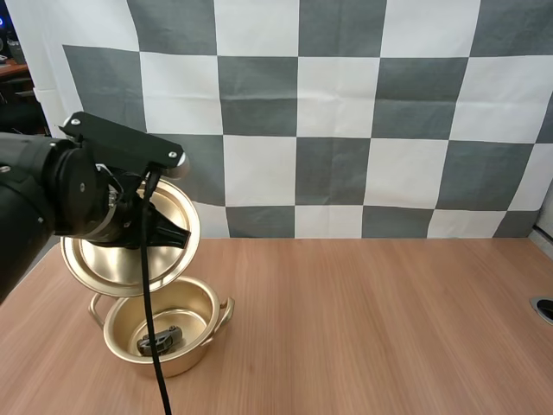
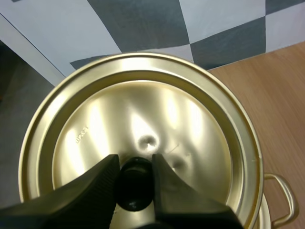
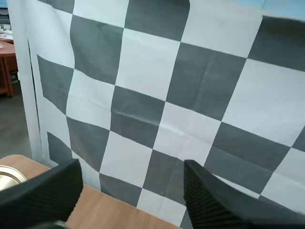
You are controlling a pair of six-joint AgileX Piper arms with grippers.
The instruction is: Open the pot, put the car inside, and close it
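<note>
A gold pot (image 1: 164,327) stands open on the wooden table at the left, with a small dark toy car (image 1: 161,341) lying on its bottom. Its gold lid (image 1: 164,264) hangs tilted just above the pot's rim. My left gripper (image 1: 160,235) is shut on the lid's black knob (image 2: 135,183), the fingers (image 2: 95,191) pinching it from both sides, and the lid's gold face (image 2: 143,129) spreads out beyond them. One pot handle (image 2: 283,200) peeks out past the lid's edge. My right gripper (image 3: 131,191) is open with nothing between its ribbed fingers.
The wooden table (image 1: 371,328) stretches bare to the right of the pot. A small round fitting (image 1: 543,309) sits at the table's right edge. A sliver of gold rim (image 3: 7,175) shows beside my right gripper's finger.
</note>
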